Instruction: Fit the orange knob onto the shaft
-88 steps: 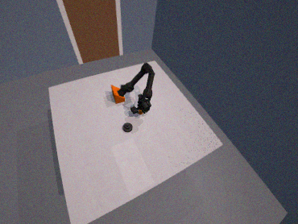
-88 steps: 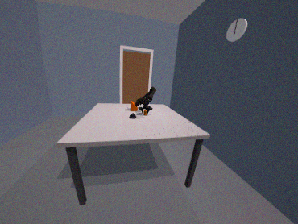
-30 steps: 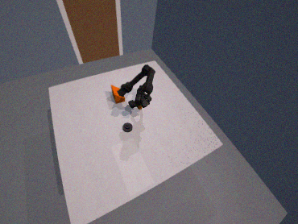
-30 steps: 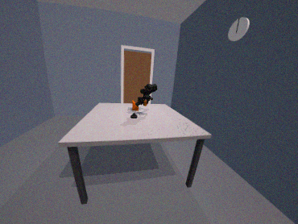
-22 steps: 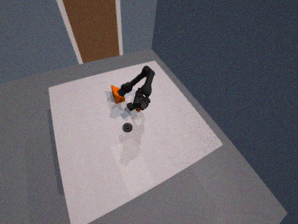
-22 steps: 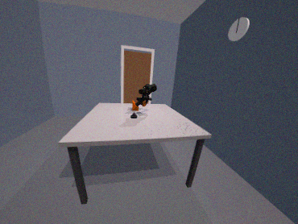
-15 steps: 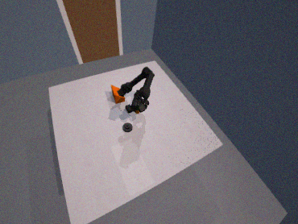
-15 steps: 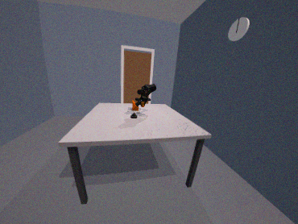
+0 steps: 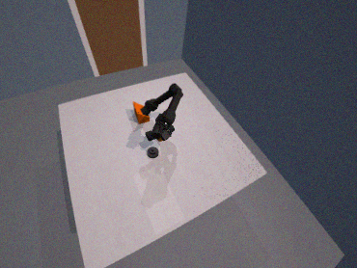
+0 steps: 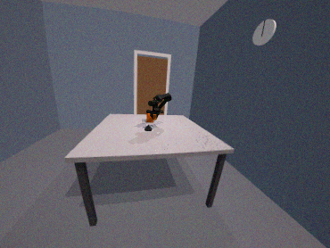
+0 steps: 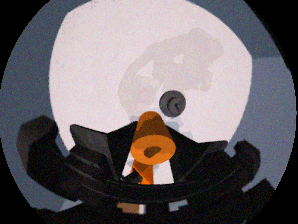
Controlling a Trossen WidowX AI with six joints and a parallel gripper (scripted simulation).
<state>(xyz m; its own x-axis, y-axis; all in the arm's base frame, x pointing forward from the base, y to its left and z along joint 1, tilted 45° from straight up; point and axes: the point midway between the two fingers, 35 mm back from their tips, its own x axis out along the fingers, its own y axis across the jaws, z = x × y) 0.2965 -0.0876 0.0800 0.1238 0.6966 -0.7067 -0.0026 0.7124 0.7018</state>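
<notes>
My gripper (image 9: 155,136) (image 11: 150,125) is shut on the orange knob (image 11: 152,140) (image 9: 160,140) (image 10: 154,118) and holds it above the white table. In the wrist view the knob's open hole faces the camera. The round dark pedestal (image 9: 152,153) (image 11: 173,103) (image 10: 147,128) with its D-shaped shaft stands on the table a short way beyond and below the knob. The knob is apart from the shaft, lifted in the air. The shaft's flat side cannot be made out.
The arm's orange base (image 9: 140,112) stands at the back of the white table (image 9: 203,145) (image 10: 178,138). A door (image 9: 113,34) (image 10: 152,85) lies behind the table. Table edges run on all sides.
</notes>
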